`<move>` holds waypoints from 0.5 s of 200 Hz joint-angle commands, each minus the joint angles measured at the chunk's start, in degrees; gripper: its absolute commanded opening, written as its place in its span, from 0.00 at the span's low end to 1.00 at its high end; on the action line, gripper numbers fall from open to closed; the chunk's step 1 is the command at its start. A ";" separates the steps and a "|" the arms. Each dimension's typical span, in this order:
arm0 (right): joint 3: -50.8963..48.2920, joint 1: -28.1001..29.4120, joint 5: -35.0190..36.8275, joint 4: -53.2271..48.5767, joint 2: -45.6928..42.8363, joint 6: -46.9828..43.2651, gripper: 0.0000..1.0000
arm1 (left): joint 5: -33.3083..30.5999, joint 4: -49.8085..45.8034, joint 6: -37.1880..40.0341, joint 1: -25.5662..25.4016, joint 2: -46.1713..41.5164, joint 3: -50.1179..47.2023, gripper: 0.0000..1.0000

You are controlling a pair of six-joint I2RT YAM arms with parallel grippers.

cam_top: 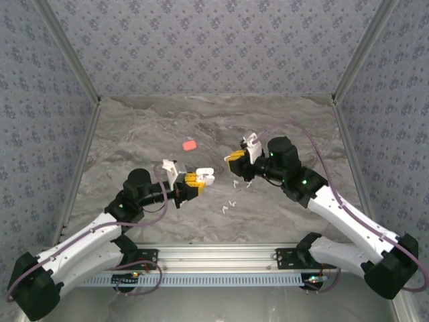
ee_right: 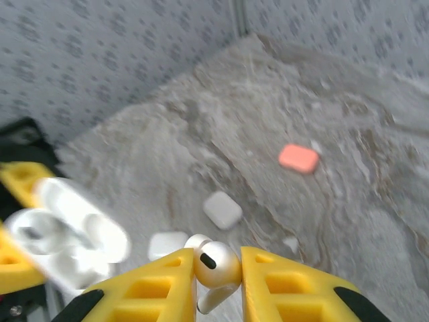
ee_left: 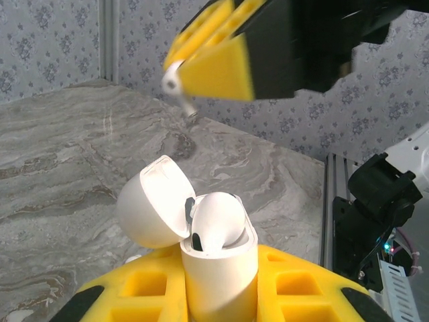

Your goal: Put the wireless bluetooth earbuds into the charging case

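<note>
My left gripper [ee_left: 218, 285] is shut on a white charging case [ee_left: 221, 268], held upright with its lid [ee_left: 153, 209] swung open to the left. One white earbud [ee_left: 218, 220] sits in the case. Above it, my right gripper [ee_left: 201, 70] pinches a second white earbud [ee_left: 175, 84], stem pointing down. In the right wrist view that earbud [ee_right: 216, 265] is clamped between the yellow fingers of the right gripper [ee_right: 218, 268], with the open case [ee_right: 74, 235] blurred at the left. From above, the left gripper [cam_top: 196, 178] and the right gripper [cam_top: 234, 161] face each other mid-table, a small gap apart.
A coral-red closed case [cam_top: 190, 144] lies on the marble table beyond the grippers. Two closed white cases [ee_right: 222, 209] [ee_right: 167, 245] lie below the right gripper. Loose white earbuds [cam_top: 228, 205] rest nearer the front edge. Patterned walls enclose three sides.
</note>
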 commanded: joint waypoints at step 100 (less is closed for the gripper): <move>-4.50 7.17 -3.10 13.86 0.94 -0.64 0.24 | 1.92 4.73 -1.32 -0.28 0.53 0.62 0.00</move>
